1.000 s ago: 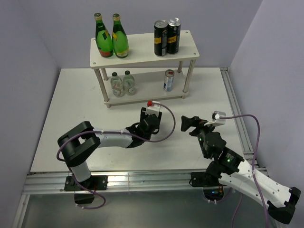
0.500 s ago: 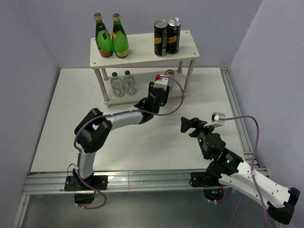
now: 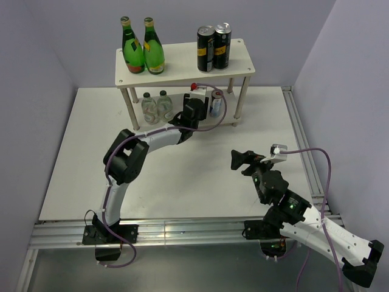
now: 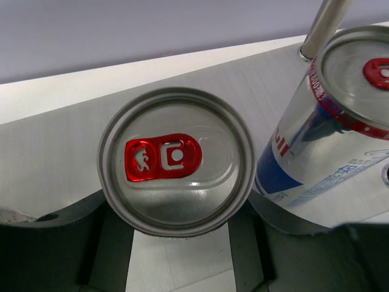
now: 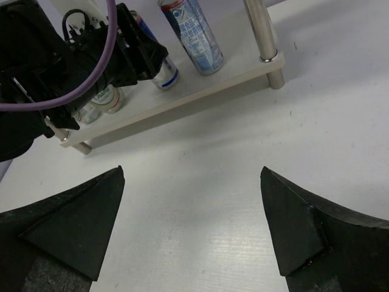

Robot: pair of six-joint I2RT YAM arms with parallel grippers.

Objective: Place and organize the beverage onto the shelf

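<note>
Silver can (image 4: pixel 176 161), red tab, clamped in left gripper (image 4: pixel 176 220); neighbour can (image 4: pixel 328 128) lettering illegible; right gripper (image 5: pixel 191 182) agape, empty.

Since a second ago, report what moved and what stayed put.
The left gripper, shut on a silver can, swung from mid-table forward to the shelf's lower board, bringing it beside the other silver can. The right gripper, open, barely shifted. Green bottles, black cans and clear bottles stayed put.

Second silver can (image 4: pixel 328 121) cropped, right edge.
</note>
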